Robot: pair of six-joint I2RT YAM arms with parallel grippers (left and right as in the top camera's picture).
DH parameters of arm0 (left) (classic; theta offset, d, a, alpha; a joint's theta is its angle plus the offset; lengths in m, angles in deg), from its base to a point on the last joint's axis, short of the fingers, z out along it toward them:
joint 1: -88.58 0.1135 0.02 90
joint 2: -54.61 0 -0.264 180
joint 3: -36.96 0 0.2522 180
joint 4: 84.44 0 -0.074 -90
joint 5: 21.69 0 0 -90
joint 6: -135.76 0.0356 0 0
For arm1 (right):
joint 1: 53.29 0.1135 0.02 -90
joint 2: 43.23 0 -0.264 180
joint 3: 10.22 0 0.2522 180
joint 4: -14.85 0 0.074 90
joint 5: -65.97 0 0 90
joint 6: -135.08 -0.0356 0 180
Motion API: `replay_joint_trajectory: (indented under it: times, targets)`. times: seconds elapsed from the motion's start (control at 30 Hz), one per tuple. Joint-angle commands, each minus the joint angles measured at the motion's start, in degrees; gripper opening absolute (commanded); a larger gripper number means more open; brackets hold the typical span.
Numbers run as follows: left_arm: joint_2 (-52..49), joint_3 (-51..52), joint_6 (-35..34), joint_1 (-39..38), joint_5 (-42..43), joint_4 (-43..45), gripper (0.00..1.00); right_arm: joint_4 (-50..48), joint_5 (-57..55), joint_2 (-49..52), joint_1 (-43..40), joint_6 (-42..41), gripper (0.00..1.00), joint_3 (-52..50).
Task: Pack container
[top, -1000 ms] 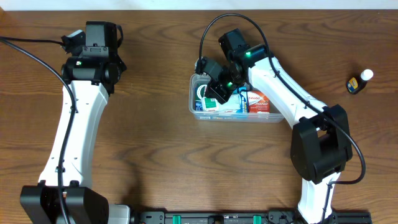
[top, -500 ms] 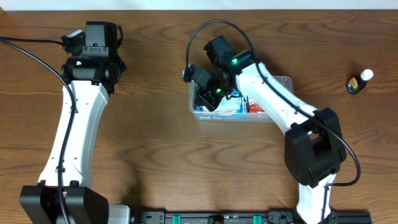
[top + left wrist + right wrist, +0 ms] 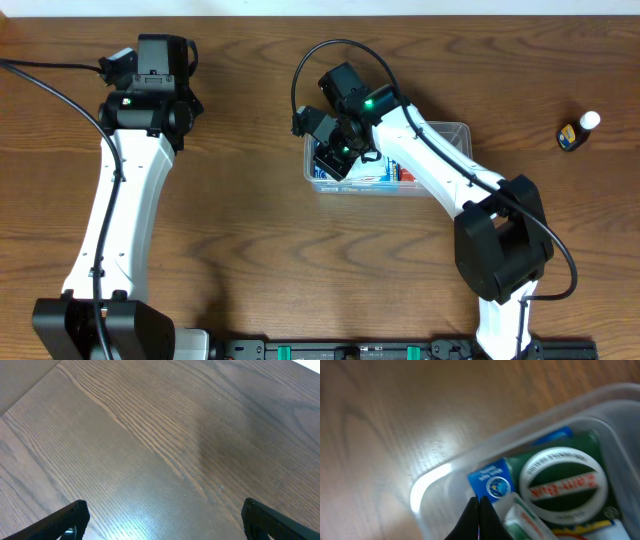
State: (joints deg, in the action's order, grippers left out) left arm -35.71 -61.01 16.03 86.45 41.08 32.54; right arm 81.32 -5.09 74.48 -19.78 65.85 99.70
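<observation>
Over the last second the right arm (image 3: pixel 430 160) has swung further to the left. The right jaws, which hung nearer the middle of the container (image 3: pixel 452 128), now sit over its left end. The container has not shifted: it lies on the counter (image 3: pixel 250 220) right of centre, long side running left to right, partly hidden under the arm.

In the right wrist view the right jaws are pressed together, their dark tips meeting with nothing between them. They point down at the rounded corner of the container (image 3: pixel 440 477), just above a blue carton (image 3: pixel 492 482) that stands against the wall. Whether the tips touch the carton cannot be told. Beside the carton lies a square-cornered green box (image 3: pixel 562 485) with a white ring and red lettering on its face. The view is somewhat blurred.

The left arm (image 3: pixel 125 200) has stayed where it was, stretched toward the far left of the counter. The left jaws are spread wide, one tip in each lower corner of the left wrist view, over bare wood.

A small bottle (image 3: pixel 578 131) with a white cap lies well apart, near the right edge.
</observation>
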Motion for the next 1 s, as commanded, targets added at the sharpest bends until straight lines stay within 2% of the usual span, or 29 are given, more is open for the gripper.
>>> replay_joint_trajectory:
  times: [0.0, 0.23, 0.97]
  targets:
    - [0.3, -0.4, 0.5, 0.2, -0.9, -0.2, 0.98, -0.3, -5.5, -1.3, 0.4, -4.1, 0.02, 0.7]
    - [0.3, -0.4, 0.5, 0.2, -0.9, -0.2, 0.98, -0.3, -11.3, -1.3, 0.4, -7.8, 0.01, 0.7]
    - [0.3, -0.4, 0.6, 0.2, -0.9, -0.2, 0.98, 2.3, -16.2, -1.3, 0.2, -8.8, 0.01, 0.7]
